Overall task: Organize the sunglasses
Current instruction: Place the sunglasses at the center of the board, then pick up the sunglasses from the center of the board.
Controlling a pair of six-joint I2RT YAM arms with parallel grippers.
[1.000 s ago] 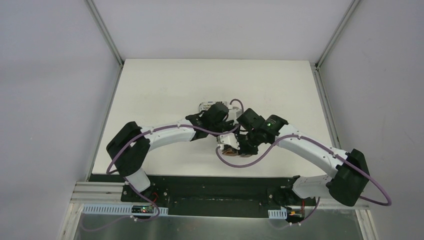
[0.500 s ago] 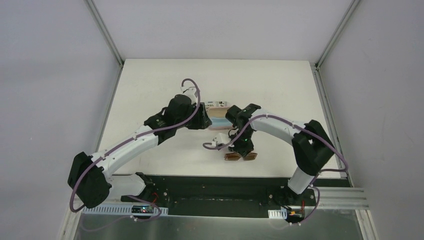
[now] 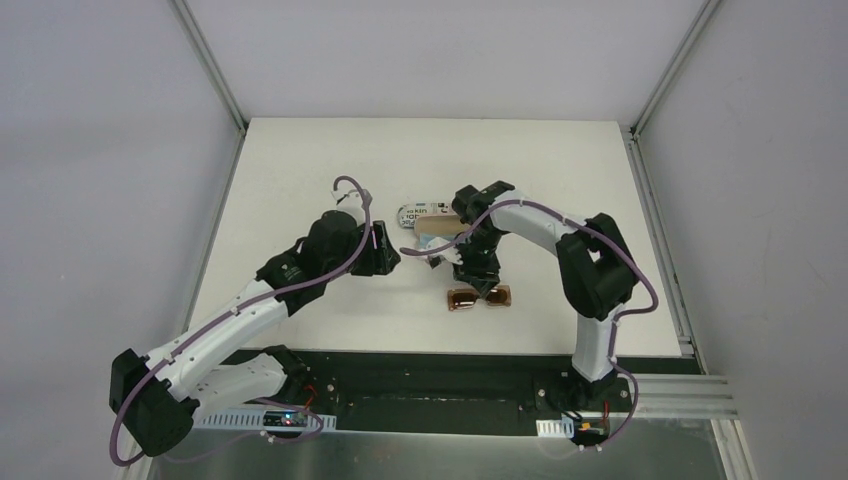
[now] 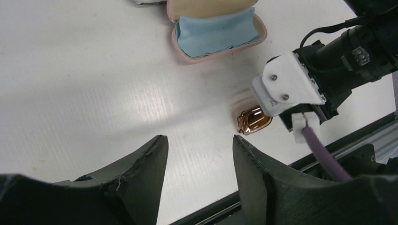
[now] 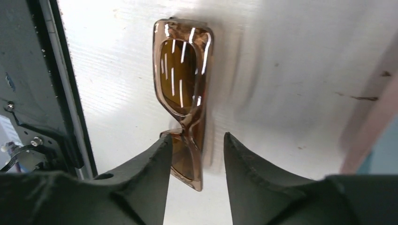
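Note:
Folded brown sunglasses [image 3: 479,297] [image 5: 182,75] lie flat on the white table near its front edge. My right gripper [image 3: 479,282] [image 5: 196,140] hangs just above them, open, its fingertips straddling one end of the frame with a gap on the right side. In the left wrist view the sunglasses [image 4: 254,119] peek out beside the right wrist. My left gripper [image 3: 390,256] [image 4: 199,147] is open and empty over bare table, left of the cases. No other pair of sunglasses is in view.
An open pink case [image 3: 438,227] [image 4: 206,7] holding a light blue cloth [image 4: 216,30] lies behind the sunglasses. A black-and-white lettered case [image 3: 418,210] sits just beyond it. The black base rail [image 3: 420,365] runs along the near table edge.
My right gripper has opened and let go of the brown sunglasses, which now rest on the table. The left arm has drawn back to the left, away from the cases, and its jaws have widened.

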